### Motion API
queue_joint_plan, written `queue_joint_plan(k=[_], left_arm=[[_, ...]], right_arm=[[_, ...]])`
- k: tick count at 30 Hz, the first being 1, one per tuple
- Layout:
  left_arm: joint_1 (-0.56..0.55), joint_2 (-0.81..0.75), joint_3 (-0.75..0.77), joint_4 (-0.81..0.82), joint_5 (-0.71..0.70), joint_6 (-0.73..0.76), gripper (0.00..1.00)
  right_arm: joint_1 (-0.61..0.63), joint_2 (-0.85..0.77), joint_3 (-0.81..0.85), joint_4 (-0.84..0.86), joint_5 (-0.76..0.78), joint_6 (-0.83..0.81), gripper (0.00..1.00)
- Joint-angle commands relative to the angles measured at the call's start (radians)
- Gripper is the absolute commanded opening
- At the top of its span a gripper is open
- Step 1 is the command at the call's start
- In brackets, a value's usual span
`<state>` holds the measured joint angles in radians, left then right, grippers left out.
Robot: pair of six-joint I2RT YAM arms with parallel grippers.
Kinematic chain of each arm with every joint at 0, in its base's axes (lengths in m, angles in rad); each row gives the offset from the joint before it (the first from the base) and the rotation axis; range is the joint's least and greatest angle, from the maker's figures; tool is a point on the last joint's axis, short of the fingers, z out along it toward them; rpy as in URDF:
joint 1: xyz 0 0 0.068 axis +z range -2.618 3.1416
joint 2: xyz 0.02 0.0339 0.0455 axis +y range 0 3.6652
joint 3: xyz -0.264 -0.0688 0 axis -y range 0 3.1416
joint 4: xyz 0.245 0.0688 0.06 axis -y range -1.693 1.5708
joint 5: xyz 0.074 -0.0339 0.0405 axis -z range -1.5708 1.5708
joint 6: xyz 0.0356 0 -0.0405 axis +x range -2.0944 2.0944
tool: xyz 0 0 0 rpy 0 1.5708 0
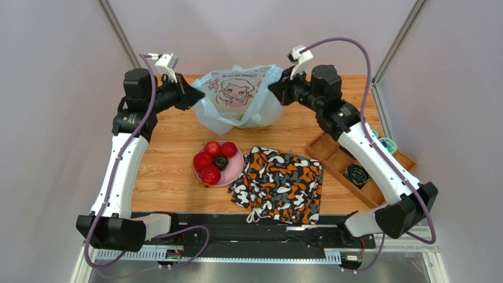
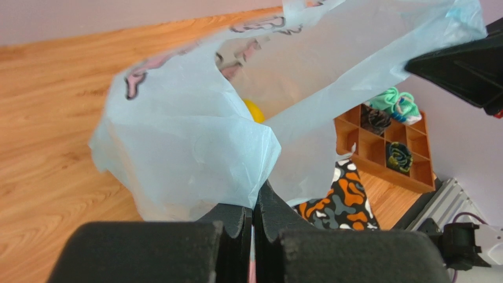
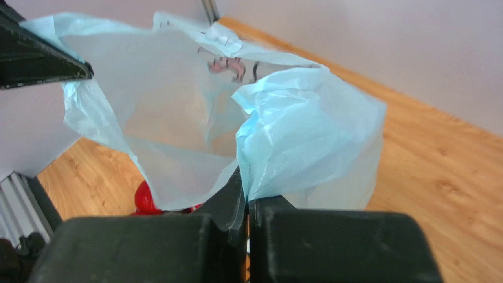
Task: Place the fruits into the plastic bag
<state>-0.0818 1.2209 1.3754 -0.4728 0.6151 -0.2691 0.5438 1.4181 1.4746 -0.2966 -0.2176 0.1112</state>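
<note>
The plastic bag (image 1: 239, 97) hangs between the left claw (image 2: 258, 197) and right claw (image 3: 245, 191) — each clamped on a rim — apparently spreading its mouth for the fruits (image 1: 211, 174).

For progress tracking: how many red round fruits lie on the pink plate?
4 red round fruits, all on the pink round plate: two at its far side, one left, one nearest. More may hide in the light-blue plastic bag.
</note>
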Motion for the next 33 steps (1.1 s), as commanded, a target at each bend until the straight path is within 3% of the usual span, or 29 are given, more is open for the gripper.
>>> queue_joint_plan(k=[1, 7, 14, 17, 18, 21, 24, 28, 29, 33], left_arm=[[0.005, 0.014, 0.042, 0.060, 0.051, -0.047, 0.00], [0.008, 0.137, 0.017, 0.056, 0.110, -0.028, 0.00], [0.008, 0.177, 0.022, 0.074, 0.140, -0.036, 0.00], [0.008, 0.169, 0.022, 0.076, 0.141, -0.035, 0.00], [0.008, 0.167, 0.021, 0.076, 0.141, -0.036, 0.00], [0.008, 0.158, 0.011, 0.082, 0.141, -0.033, 0.00], [0.008, 0.144, -0.004, 0.085, 0.143, -0.035, 0.00], [0.008, 0.112, -0.033, 0.086, 0.137, -0.033, 0.00], [0.008, 0.098, -0.039, 0.086, 0.133, -0.030, 0.00], [0.008, 0.065, -0.059, 0.082, 0.111, -0.019, 0.00]], right_arm=[[-0.047, 0.010, 0.046, 0.011, 0.057, 0.007, 0.00], [-0.093, 0.110, -0.034, -0.004, 0.064, 0.055, 0.00], [-0.093, 0.071, -0.025, -0.061, 0.086, 0.042, 0.04], [-0.091, 0.047, -0.010, -0.087, 0.078, 0.048, 0.21], [-0.091, 0.027, -0.011, -0.088, 0.075, 0.051, 0.37], [-0.087, -0.011, -0.023, -0.090, 0.069, 0.064, 0.63], [-0.061, -0.080, -0.033, -0.105, 0.118, 0.059, 0.71], [0.048, -0.247, -0.115, -0.055, 0.231, 0.044, 0.72], [0.079, -0.270, -0.129, -0.040, 0.298, 0.038, 0.73], [0.221, -0.297, -0.160, 0.005, 0.334, 0.045, 0.72]])
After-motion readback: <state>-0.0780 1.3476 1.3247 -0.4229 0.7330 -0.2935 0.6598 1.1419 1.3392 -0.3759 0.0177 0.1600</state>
